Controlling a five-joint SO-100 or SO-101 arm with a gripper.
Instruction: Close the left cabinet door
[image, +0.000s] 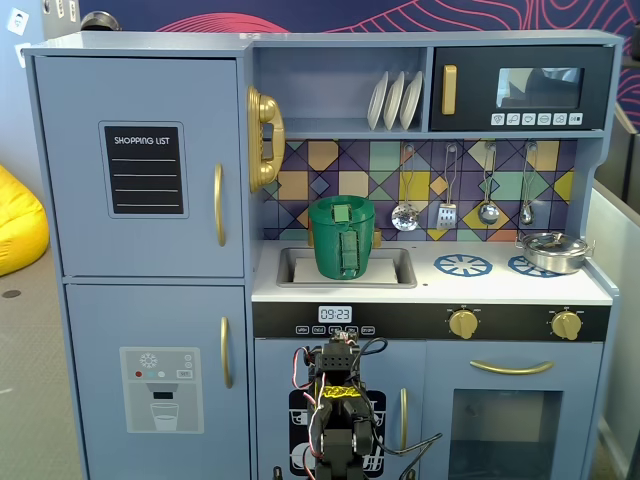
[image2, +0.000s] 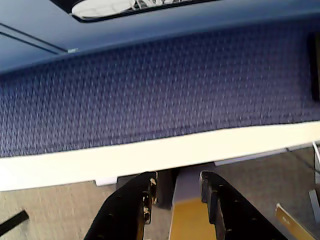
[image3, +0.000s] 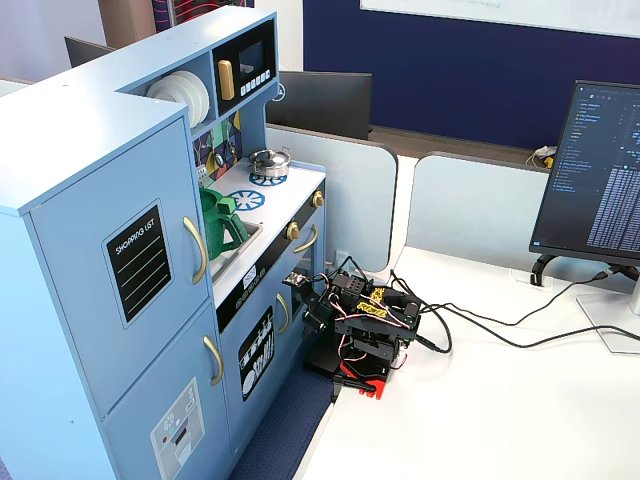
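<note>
The left cabinet door (image: 140, 165) is a light-blue panel with a black "SHOPPING LIST" board and a curved gold handle (image: 219, 205). It sits flush with the cabinet front in both fixed views (image3: 130, 270). My arm (image: 338, 405) is folded low on the white table in front of the kitchen's middle section, well right of and below that door. My gripper (image2: 178, 181) points down past the table edge. Its black fingers (image2: 131, 205) stand apart with nothing between them. It also shows in a fixed view (image3: 318, 318).
Below the door is the water-dispenser door (image: 160, 385). A green pot (image: 342, 238) sits in the sink, with a microwave (image: 520, 88) at the top right. Blue carpet (image2: 150, 85) lies between the table edge (image2: 150, 155) and the kitchen. A monitor (image3: 600, 170) and cables (image3: 480, 330) are on the table.
</note>
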